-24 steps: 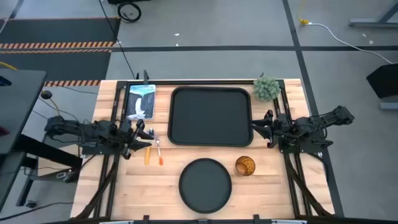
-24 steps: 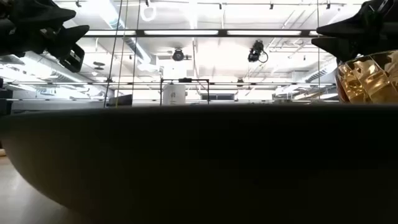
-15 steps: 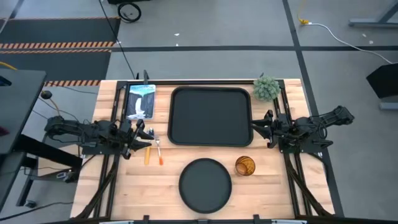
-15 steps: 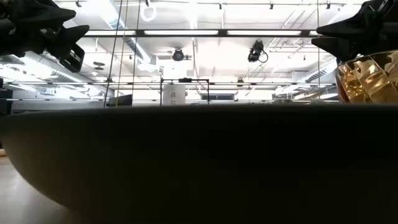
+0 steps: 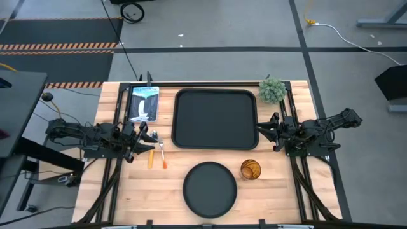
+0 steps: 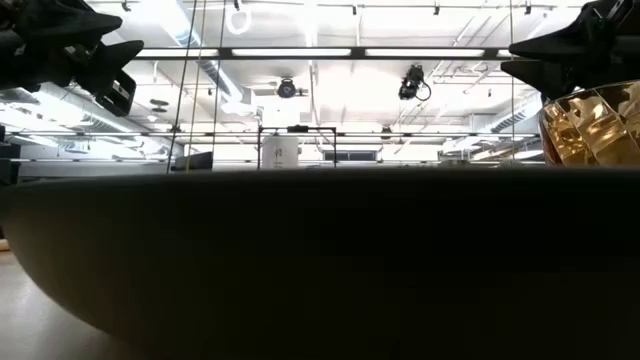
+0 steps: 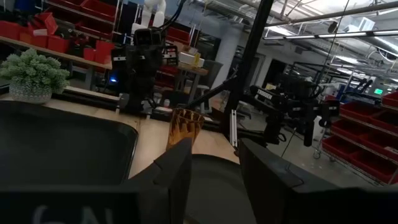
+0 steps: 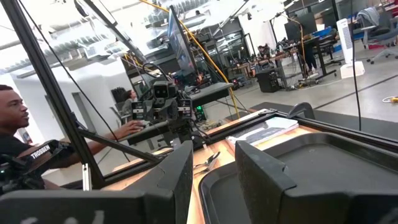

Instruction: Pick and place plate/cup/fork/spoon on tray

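The black rectangular tray lies at the table's far middle. The round black plate lies flat near the front edge, and its rim fills the low view. The amber cup stands upright to the plate's right. The spoon and the fork lie side by side on the table, left of the tray. My left gripper is open and empty, just left of the fork and spoon. My right gripper is open and empty at the tray's right edge.
A small green plant stands at the far right corner, beside the tray. A blue-and-white booklet lies at the far left. Black frame rails run along both sides of the table. A person shows beyond the table's left side.
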